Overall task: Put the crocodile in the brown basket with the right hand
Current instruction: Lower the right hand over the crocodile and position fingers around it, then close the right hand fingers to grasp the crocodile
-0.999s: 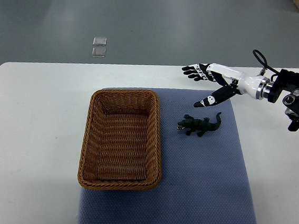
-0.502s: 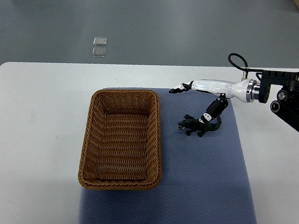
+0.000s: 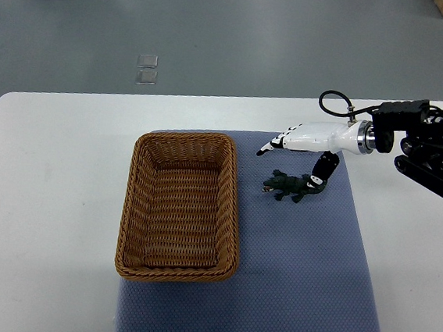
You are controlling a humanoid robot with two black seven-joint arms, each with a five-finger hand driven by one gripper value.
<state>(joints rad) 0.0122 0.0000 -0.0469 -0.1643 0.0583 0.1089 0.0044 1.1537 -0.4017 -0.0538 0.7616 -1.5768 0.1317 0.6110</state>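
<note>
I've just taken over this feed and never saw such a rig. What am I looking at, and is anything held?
One camera looks steeply down from the robot's side. Its white right hand reaches in from the picture's right; no left arm shows. On the white table lies a blue mat, carrying an empty brown basket and, beside it, a green toy crocodile. The hand hovers over the crocodile, fingers extended, thumb down by its tail; nothing is held.

You'll find the crocodile (image 3: pixel 291 188), a small dark green toy, lying belly-down just right of the brown basket (image 3: pixel 182 209) without touching it. Its snout faces the basket and its tail angles far-right. The basket is rectangular woven wicker, upright, with its long sides running near to far.
</note>
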